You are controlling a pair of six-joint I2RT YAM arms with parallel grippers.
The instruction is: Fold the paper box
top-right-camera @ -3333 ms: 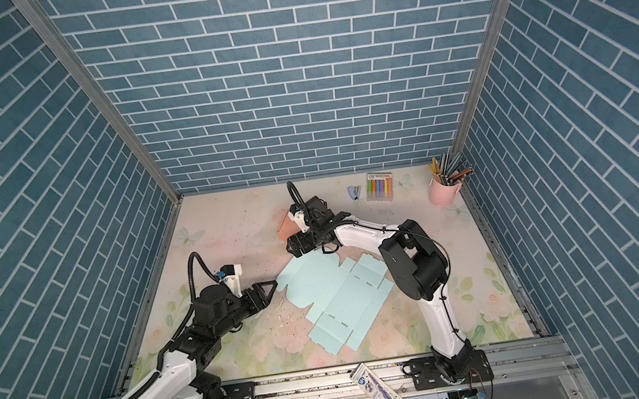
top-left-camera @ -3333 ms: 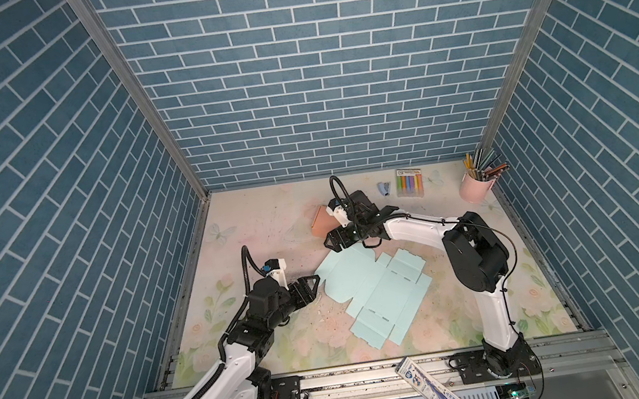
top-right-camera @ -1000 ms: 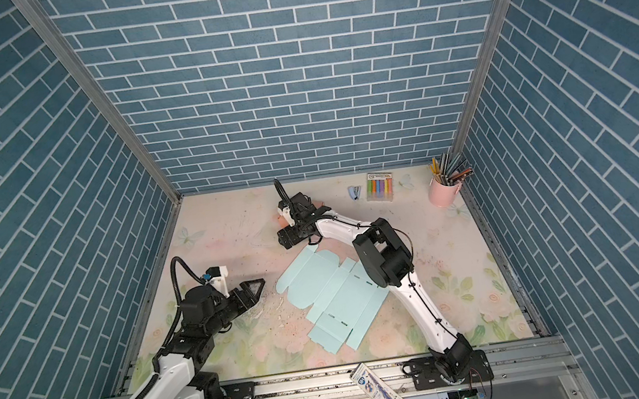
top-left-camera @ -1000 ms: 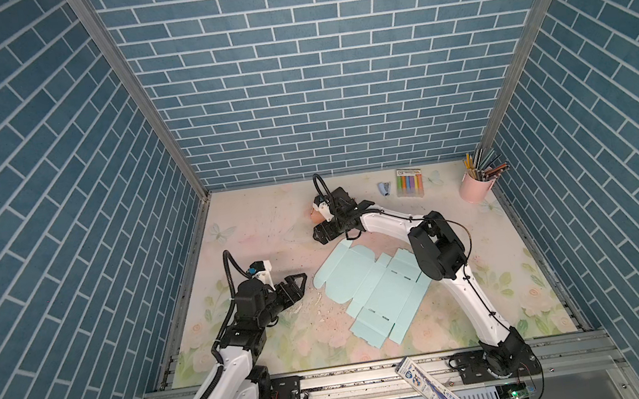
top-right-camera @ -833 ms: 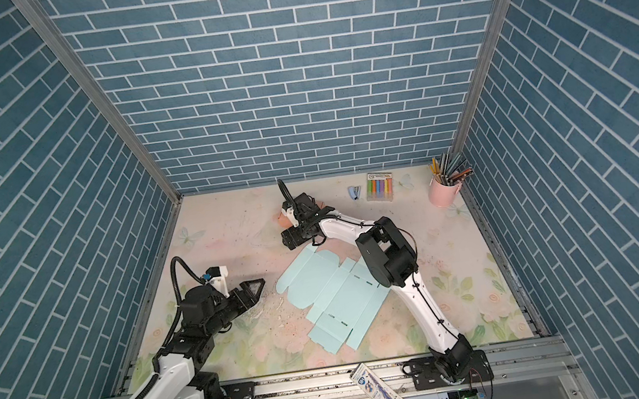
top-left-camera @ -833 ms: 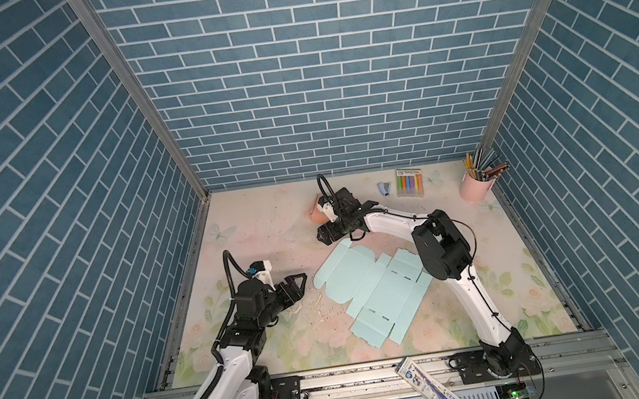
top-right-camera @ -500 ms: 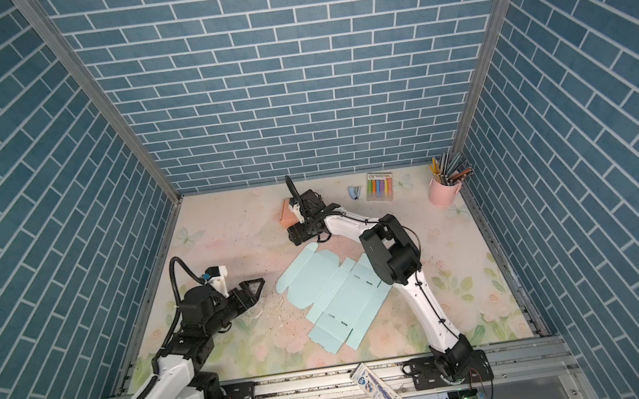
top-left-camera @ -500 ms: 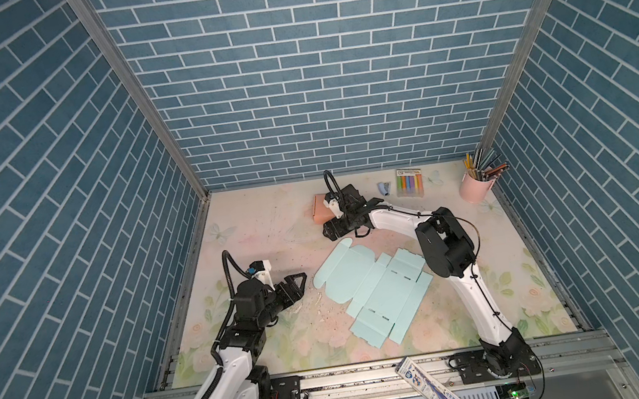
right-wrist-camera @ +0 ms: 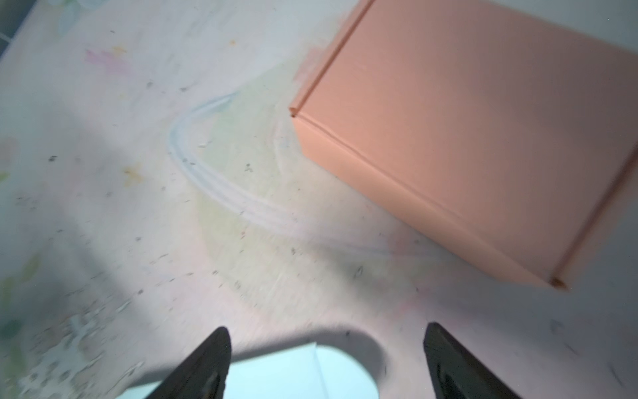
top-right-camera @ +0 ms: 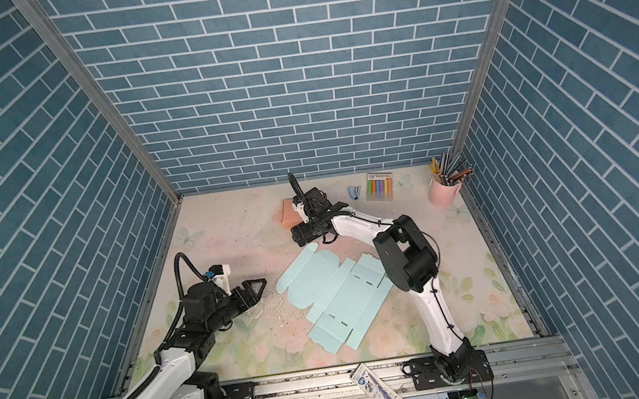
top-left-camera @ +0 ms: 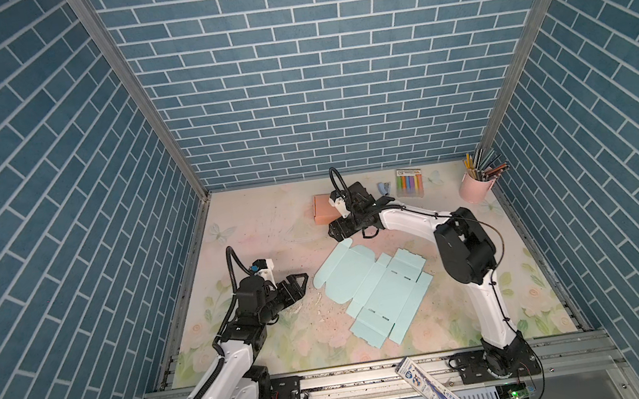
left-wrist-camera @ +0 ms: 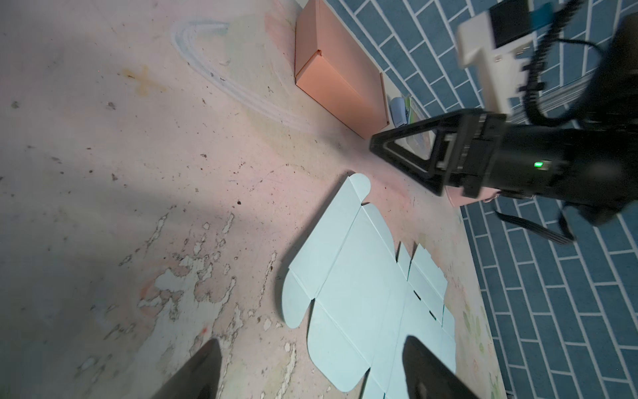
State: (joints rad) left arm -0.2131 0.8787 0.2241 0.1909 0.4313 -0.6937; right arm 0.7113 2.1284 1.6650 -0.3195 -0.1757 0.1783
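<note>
Pale-blue card, the paper box [top-left-camera: 376,291], lies unfolded and flat on the tabletop [top-left-camera: 262,225] with no panel raised (so folding has not begun, I judge). Its rounded flap sits just beneath the right end effector [top-left-camera: 337,232], whose jaws are spread and empty. The left end effector [top-left-camera: 300,285], likewise released, points at the sheet's edge just ahead of it. The next move calls for one arm pinning a panel while the other lifts a flap along its crease.

A: What finish is recorded for the paper box [top-left-camera: 376,289]?
B: Thin light-blue card is noted, matt and smooth, with scored creases. The orange box [left-wrist-camera: 338,86] is likewise recorded as matt card.
A: And the table [top-left-camera: 262,225]?
B: A printed floral covering is observed, scuffed and flaked in patches. Matt black plastic is noted on the left gripper [top-left-camera: 301,281].
</note>
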